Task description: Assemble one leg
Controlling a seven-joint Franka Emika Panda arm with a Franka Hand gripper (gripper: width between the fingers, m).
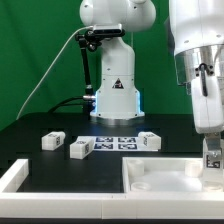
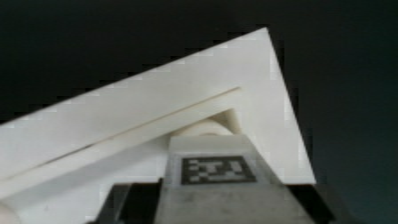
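Observation:
My gripper (image 1: 211, 150) is shut on a leg (image 1: 212, 158), a small white block with a black-and-white tag. It holds the leg upright over the near corner of the large white panel (image 1: 160, 178) on the exterior view's right. In the wrist view the leg (image 2: 217, 165) stands between my dark fingers (image 2: 135, 202), its far end at the panel's corner (image 2: 196, 95). I cannot tell whether leg and panel touch. Three more legs lie on the black table: one (image 1: 53, 140), a second (image 1: 80, 149) and a third (image 1: 148, 139).
The marker board (image 1: 112, 143) lies flat between the loose legs, in front of the arm's base (image 1: 113, 98). A white raised bracket (image 1: 14, 176) sits at the front on the exterior view's left. A cable hangs behind on the left.

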